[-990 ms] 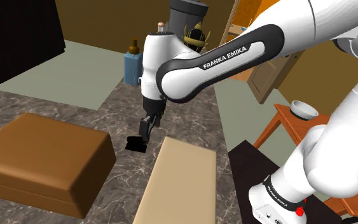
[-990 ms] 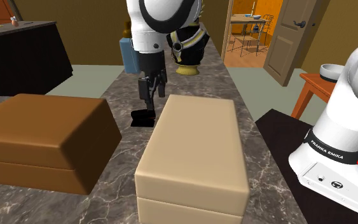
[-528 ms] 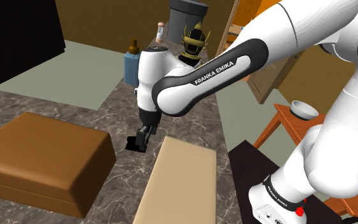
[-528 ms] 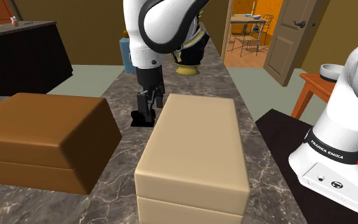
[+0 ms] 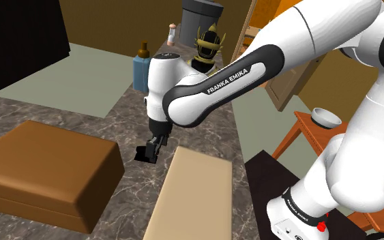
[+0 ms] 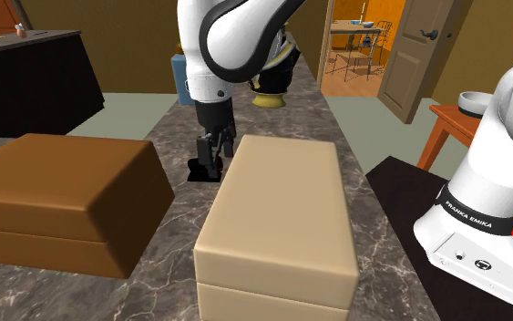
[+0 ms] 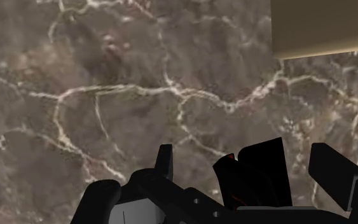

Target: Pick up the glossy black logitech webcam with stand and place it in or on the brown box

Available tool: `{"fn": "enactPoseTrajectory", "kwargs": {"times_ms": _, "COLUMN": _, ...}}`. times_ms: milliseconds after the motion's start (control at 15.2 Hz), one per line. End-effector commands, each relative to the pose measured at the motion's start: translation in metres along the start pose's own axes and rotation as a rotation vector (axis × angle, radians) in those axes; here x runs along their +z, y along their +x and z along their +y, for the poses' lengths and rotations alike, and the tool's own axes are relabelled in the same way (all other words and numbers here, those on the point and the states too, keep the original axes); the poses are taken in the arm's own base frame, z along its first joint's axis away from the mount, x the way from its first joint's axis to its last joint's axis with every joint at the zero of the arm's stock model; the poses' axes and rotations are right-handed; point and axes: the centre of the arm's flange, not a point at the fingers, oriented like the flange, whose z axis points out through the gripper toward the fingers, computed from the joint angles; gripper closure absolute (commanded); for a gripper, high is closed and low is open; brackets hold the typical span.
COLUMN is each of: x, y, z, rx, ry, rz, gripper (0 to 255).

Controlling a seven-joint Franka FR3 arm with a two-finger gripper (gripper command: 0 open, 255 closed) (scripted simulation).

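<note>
I read this moment as the end of the reach, with the grasp itself not yet made. The gripper (image 5: 149, 151) was low over the marble counter (image 6: 177, 137), in the narrow lane between the two boxes, and its tips were down around the webcam (image 5: 144, 155).

In the wrist view, the glossy black webcam (image 7: 254, 175) sat between the fingers (image 7: 165, 159). A strip of marble showed on the one side and a thinner gap on the other. I judged the gripper (image 7: 241, 153) to be open and straddling the webcam, not clamped on it. The webcam rested on the counter and sat closer to one finger than the other.

From the second exterior view, the webcam (image 6: 200, 173) lay mid-counter, just beside the far corner of the tan box (image 6: 277, 210). The gripper (image 6: 207, 169) stood nearly upright above it. The brown box (image 6: 58, 182) sat toward that view's left side of the counter, across the lane from the tan box. Its broad flat top was closed and bare.

None of the task proper was done by then. What was left, as I saw it, was to close on the webcam, lift it above the brown box's (image 5: 43, 163) top edge, carry it over and set it on the lid. My worry was the off-centre fit: closing could nudge the small webcam sideways before both fingers bit.
</note>
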Motion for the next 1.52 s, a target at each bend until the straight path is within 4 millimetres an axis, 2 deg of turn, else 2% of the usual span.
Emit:
{"fn": "enactPoseTrajectory", "kwargs": {"times_ms": 0, "x": 0.000, "y": 0.000, "z": 0.000, "rx": 0.000, "ry": 0.000, "rz": 0.000, "gripper": 255}}
{"fn": "enactPoseTrajectory", "kwargs": {"times_ms": 594, "x": 0.000, "y": 0.000, "z": 0.000, "rx": 0.000, "ry": 0.000, "rz": 0.000, "gripper": 255}}
{"fn": "enactPoseTrajectory", "kwargs": {"times_ms": 1452, "x": -0.068, "y": -0.005, "z": -0.006, "rx": 0.000, "ry": 0.000, "rz": 0.000, "gripper": 255}}
